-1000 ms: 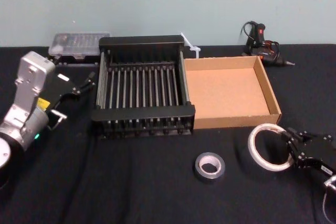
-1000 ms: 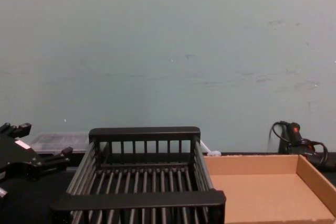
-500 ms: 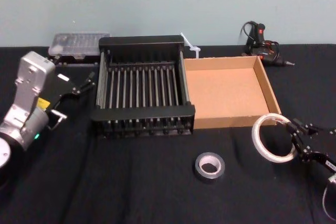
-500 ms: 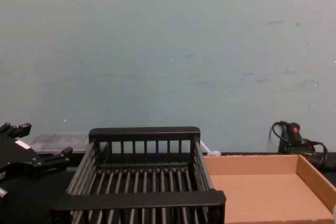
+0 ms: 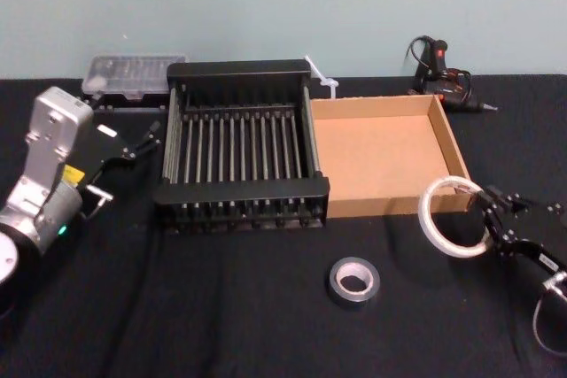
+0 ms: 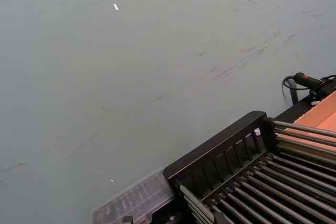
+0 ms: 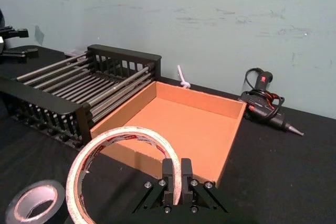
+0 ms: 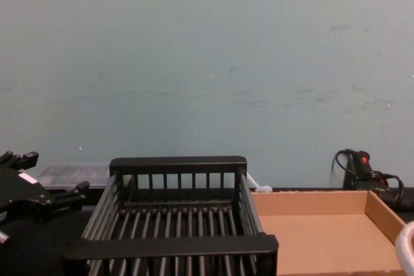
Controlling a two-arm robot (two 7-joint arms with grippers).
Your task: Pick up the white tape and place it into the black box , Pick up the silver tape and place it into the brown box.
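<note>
The white tape [image 5: 425, 221] hangs in the air just off the near right corner of the brown box [image 5: 390, 204], standing nearly on edge. My right gripper [image 5: 493, 219] is shut on its rim; the right wrist view shows the fingers [image 7: 176, 170] pinching the roll [image 7: 126, 132], whose edge also shows in the chest view [image 8: 407, 250]. The silver tape [image 5: 337, 282] lies flat on the black cloth in front of the two boxes [image 7: 38, 184]. The black box [image 5: 239, 190] stands left of the brown box, touching it. My left gripper [image 5: 135, 142] is parked open beside the black box's left side.
A clear plastic case [image 5: 133, 73] lies behind the black box at the back left. A glue gun with its cable [image 5: 443, 77] lies behind the brown box at the back right. A small white object [image 5: 321, 79] sticks up between the boxes' far corners.
My right gripper has lifted the white tape off the cloth and carried it up and slightly left, toward the brown box's near right corner. The left arm has not moved.
</note>
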